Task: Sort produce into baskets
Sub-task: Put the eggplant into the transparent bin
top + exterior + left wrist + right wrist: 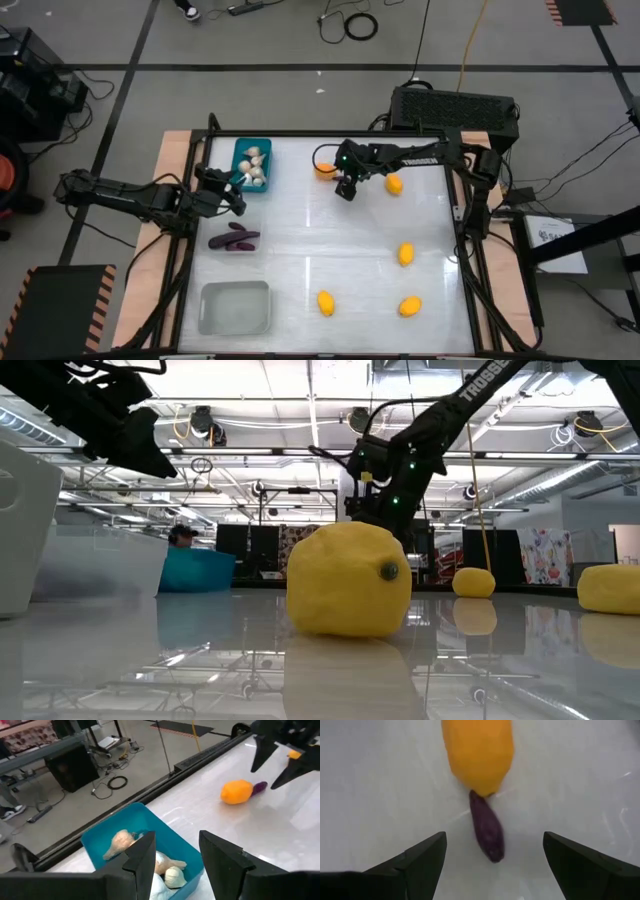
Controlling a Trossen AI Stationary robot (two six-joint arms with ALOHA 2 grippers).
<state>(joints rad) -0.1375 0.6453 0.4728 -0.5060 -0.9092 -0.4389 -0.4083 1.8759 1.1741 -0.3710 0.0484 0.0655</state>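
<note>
A solid teal basket (252, 163) at the far left holds several whitish garlic bulbs (150, 860). My left gripper (235, 195) hovers just at its near side; its fingers (142, 855) stand a little apart with nothing between them. My right gripper (494, 845) is open over the far middle of the table. Its fingers slant down on either side of a small purple eggplant (487, 827), clear of it. The eggplant lies on the table with one end against an orange-yellow lemon (479, 755).
Three more eggplants (235, 240) lie at the left, and a solid grey basket (235, 307) stands at the near left. Loose lemons (394, 184) (405, 254) (325, 302) (409, 306) are spread over the right and near side. A black box (455, 108) sits beyond the far edge.
</note>
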